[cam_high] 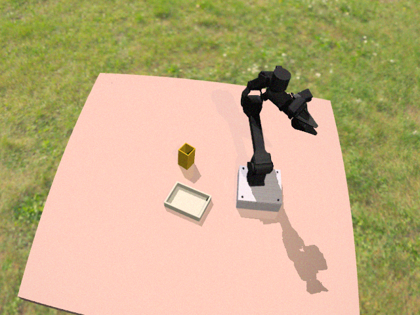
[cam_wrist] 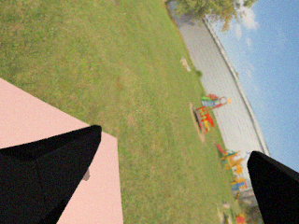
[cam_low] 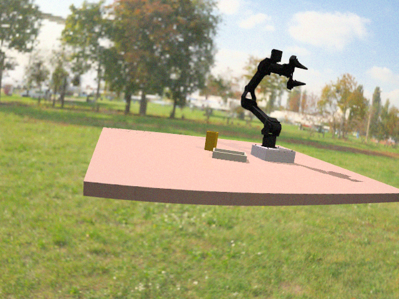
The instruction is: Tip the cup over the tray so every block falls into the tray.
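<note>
Before us, the broad pink square tabletop (cam_high: 135, 254) (cam_low: 225, 174) (cam_wrist: 100, 196) carries the black jointed arm (cam_high: 258, 135) (cam_low: 257, 112) on its grey box-shaped base (cam_high: 259, 205) (cam_low: 283, 156). Next in size, the shallow cream rectangular tray (cam_high: 182, 212) (cam_low: 229, 156) sits near the tall mustard-yellow square cup (cam_high: 186, 160) (cam_low: 211, 140), which stands upright on the table. We cannot see any blocks inside. Our black two-fingered claw (cam_high: 316, 130) (cam_low: 306, 76) (cam_wrist: 177, 146) is spread wide, holding nothing, high and well apart from the cup. We judge the pick-up not yet begun; next we must swing round, descend and straddle the cup.
</note>
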`<state>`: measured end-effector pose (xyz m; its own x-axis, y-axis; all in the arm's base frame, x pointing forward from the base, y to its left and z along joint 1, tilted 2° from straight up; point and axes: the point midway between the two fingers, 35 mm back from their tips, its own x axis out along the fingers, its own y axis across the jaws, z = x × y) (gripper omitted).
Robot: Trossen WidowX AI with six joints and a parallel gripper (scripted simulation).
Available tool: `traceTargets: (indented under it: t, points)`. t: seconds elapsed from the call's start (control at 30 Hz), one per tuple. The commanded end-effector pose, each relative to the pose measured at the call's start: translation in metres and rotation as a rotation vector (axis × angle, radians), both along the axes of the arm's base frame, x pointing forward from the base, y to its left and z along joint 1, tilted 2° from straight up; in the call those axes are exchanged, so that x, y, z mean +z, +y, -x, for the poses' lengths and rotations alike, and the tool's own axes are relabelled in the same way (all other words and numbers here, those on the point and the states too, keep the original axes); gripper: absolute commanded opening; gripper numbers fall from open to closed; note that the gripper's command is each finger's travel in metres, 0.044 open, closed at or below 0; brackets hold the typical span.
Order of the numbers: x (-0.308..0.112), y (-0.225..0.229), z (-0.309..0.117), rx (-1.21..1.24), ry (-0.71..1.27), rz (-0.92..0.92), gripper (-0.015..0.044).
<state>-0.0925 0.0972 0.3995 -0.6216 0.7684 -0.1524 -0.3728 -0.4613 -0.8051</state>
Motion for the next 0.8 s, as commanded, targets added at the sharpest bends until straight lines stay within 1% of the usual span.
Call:
traceTargets:
  t: [0.0,0.2,0.4,0.57,0.77]
  points:
    - [-0.017,0.033,-0.023,-0.209,0.064,0.090,0.0440]
    - [-0.038,0.065,-0.063,-0.487,0.163,0.175,0.0440]
    - [-0.061,0.083,-0.109,-0.765,0.278,0.235,0.0440]
    - [-0.081,0.088,-0.150,-0.997,0.383,0.264,0.0440]
    - [-0.107,0.081,-0.199,-1.275,0.518,0.273,0.0440]
